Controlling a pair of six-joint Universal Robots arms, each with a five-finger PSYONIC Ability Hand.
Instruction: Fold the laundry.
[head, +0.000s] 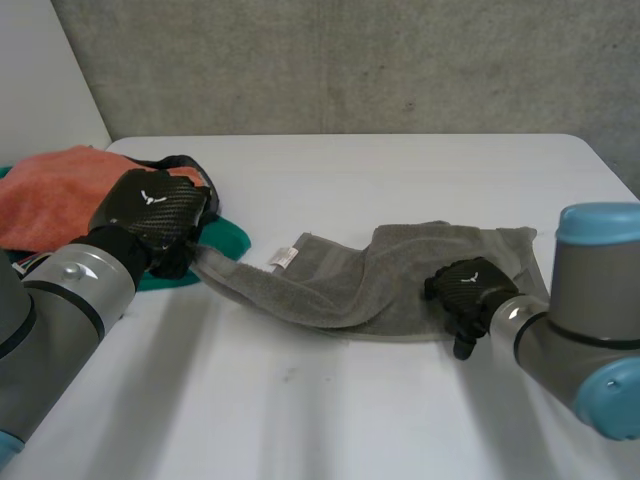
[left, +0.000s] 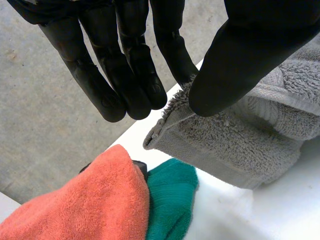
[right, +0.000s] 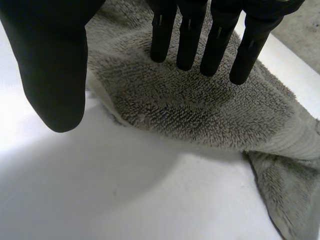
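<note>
Currently, my left hand (head: 152, 212) pinches one corner of the grey towel (head: 345, 285), held well above the table (head: 400, 170). My right hand (head: 468, 287), fingers straight, seems to press the opposite end. No fold is complete; the orange cloth (head: 55, 195) and green cloth (head: 228, 240) remain unfolded.

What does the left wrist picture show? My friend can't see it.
The left hand pinches a corner of the grey towel between thumb and fingers. Past its fingertips, an orange towel and a green cloth lie side by side.

Left hand (head: 150, 212) pinching towel (head: 340, 288) corner, thumb against fingers; right hand (head: 466, 286) fingers straight, pressing down.
</note>
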